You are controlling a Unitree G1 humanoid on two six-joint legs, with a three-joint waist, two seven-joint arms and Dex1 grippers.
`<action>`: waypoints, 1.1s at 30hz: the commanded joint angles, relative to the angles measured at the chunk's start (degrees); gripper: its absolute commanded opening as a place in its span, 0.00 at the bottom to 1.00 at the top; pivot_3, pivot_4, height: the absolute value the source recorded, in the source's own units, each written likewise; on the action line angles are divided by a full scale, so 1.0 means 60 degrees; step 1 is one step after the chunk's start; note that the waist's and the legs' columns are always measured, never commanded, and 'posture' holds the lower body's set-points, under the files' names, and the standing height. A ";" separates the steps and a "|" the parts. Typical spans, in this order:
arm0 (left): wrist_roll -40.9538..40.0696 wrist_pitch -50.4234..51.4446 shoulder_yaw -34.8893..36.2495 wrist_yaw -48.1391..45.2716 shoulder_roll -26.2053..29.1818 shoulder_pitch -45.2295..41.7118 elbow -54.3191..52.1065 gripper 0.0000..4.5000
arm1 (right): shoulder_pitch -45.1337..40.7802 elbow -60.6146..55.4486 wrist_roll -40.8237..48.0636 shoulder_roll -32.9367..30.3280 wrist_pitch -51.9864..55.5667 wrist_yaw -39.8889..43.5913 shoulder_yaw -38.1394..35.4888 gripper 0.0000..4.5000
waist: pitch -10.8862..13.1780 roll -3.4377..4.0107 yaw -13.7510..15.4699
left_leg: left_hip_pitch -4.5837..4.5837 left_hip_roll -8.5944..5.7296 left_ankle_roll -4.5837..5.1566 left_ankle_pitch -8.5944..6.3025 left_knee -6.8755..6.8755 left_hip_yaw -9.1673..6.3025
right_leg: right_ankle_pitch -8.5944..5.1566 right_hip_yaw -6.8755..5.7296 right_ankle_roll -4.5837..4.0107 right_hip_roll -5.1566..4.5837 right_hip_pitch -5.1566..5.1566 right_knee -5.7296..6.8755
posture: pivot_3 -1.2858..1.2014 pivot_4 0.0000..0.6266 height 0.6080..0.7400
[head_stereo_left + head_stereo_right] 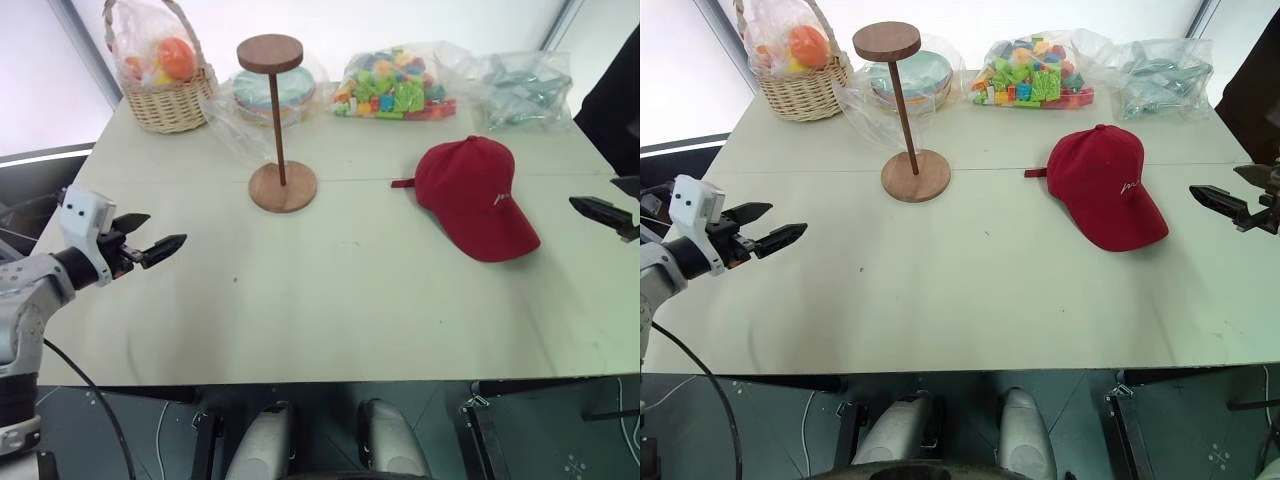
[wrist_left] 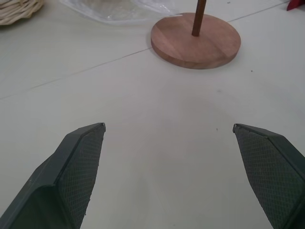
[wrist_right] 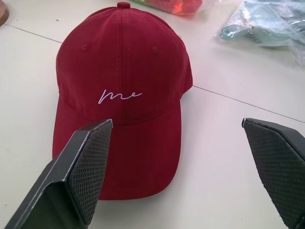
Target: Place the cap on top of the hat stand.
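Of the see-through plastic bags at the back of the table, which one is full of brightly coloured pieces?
The middle bag, between the bag of stacked plates behind the hat stand and the bag of pale grey-green items at the right end.

- The cap [image 1: 1103, 186] lies on the table [image 1: 970, 300], brim toward the right gripper [image 1: 1232, 197].
- The hat stand [image 1: 902, 118] stands upright, well apart.
- The left gripper [image 1: 762, 228] hovers, fingers spread.

Beyond your left gripper's [image 2: 169, 131] spread fingertips the hat stand [image 2: 195, 40] loses its rod and top disc past the picture's edge, and by your right fingers [image 3: 90, 162] the cap's [image 3: 121, 102] rear strap hides behind its crown.
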 commanded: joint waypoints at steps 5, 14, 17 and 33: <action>0.0106 -0.0346 0.0429 -0.0216 0.0450 -0.0142 0.0256 1.00 | -0.0360 -0.0331 -0.0044 -0.0062 -0.0158 -0.0223 -0.0087 0.99 | 0.0000 0.0000 -0.0002 | 0.0000 0.0000 0.0000 0.0000 0.0000 0.0000 | 0.0000 0.0000 0.0000 0.0001 0.0000 0.0000 | 0.52 0.24 1.00; -0.0057 -0.0638 0.0850 -0.1337 0.1958 -0.1609 0.2104 1.00 | -0.0782 -0.0435 -0.0336 -0.0640 -0.0244 0.0164 0.0144 0.99 | 0.0002 0.0003 0.0005 | -0.0001 -0.0004 0.0001 -0.0001 0.0000 0.0001 | 0.0000 -0.0002 0.0000 0.0008 -0.0003 0.0000 | 0.52 0.24 1.00; -0.0467 -0.0354 0.0589 -0.2440 0.2319 -0.2111 0.2333 1.00 | -0.0845 -0.0598 -0.0377 -0.0803 -0.0297 0.0304 0.0194 0.99 | 0.0004 0.0009 -0.0010 | -0.0001 -0.0005 0.0001 -0.0001 0.0000 0.0002 | 0.0000 -0.0003 0.0000 0.0012 -0.0004 0.0003 | 0.52 0.24 1.00; -0.2198 0.1650 -0.1847 -0.4547 0.1322 -0.3261 0.0257 1.00 | 0.0403 -0.2670 -0.1574 -0.0692 -0.2755 -0.0082 0.0495 0.99 | 0.0004 0.0014 -0.0017 | 0.0000 -0.0001 0.0003 0.0000 0.0004 0.0011 | 0.0000 0.0000 0.0001 0.0021 -0.0004 0.0009 | 0.52 0.24 1.00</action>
